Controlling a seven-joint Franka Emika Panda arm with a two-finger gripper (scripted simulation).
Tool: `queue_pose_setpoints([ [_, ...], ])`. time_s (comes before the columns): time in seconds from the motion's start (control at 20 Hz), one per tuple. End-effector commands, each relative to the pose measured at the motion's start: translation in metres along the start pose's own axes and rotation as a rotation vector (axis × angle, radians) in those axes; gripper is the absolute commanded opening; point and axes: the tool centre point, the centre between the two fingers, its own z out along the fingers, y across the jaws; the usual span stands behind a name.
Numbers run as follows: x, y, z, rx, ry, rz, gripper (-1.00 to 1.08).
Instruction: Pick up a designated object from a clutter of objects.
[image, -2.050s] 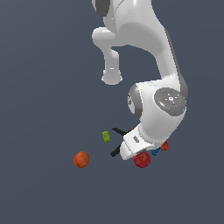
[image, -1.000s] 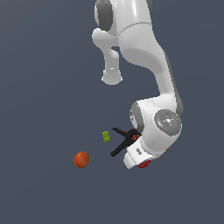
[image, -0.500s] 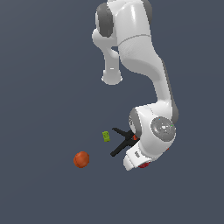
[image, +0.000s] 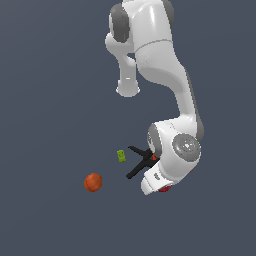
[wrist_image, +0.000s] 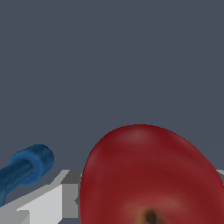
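Tool (image: 162, 189) of mine low over the dark fruit | opening: cannot tell, pale finger (wrist_image: 48, 203) partly seen | apple (wrist_image: 151, 179): glossy dark red, round, dimpled stem pit, at wrist view's lower right | blue cylinder piece (wrist_image: 24, 168) beside it | black clamp (image: 140, 162), green block (image: 120, 156), orange ball (image: 93, 182) toward exterior view's left

apple (wrist_image: 148, 175): smooth, soft sheen | arm (image: 165, 65): glossy white plastic

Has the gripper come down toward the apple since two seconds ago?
Yes. Against the unmoved orange ball, the gripper has dropped lower, now nearly covering the apple.
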Motion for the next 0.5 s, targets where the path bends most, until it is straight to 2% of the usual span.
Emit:
queue_pose_setpoints([
  [0.0,0.0,0.0,0.0,0.0,0.0,0.0,-1.0],
  [0.45,-0.009,0.001,-0.013,0.0,0.0,0.0,-1.0],
])
